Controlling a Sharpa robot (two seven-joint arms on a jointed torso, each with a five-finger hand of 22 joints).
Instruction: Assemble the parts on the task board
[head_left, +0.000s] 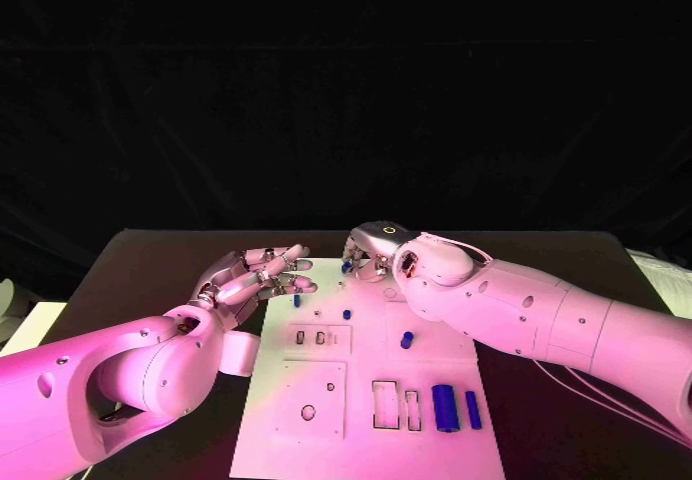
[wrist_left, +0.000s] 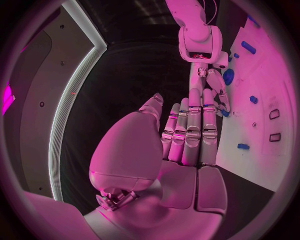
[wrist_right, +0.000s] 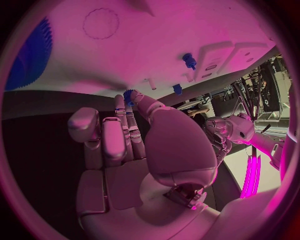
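The white task board (head_left: 368, 400) lies in the middle of the black table. My right hand (head_left: 378, 255) hovers over its far edge and pinches a small blue part (wrist_right: 129, 95) between thumb and fingertip; the same part (head_left: 345, 267) peeks out below the fingers. My left hand (head_left: 263, 276) hangs at the board's far left corner, fingers stretched out and apart, holding nothing. A blue peg (head_left: 297, 299) stands just beside its fingertips. A large ridged blue piece (wrist_right: 28, 55) lies on the board near the right hand.
More blue parts sit on the board: a small peg (head_left: 346, 313), a short piece (head_left: 407, 340), and two cylinders (head_left: 444, 407) at the near right beside rectangular slots (head_left: 385, 404). My right forearm (head_left: 534, 320) crosses above the board's right side.
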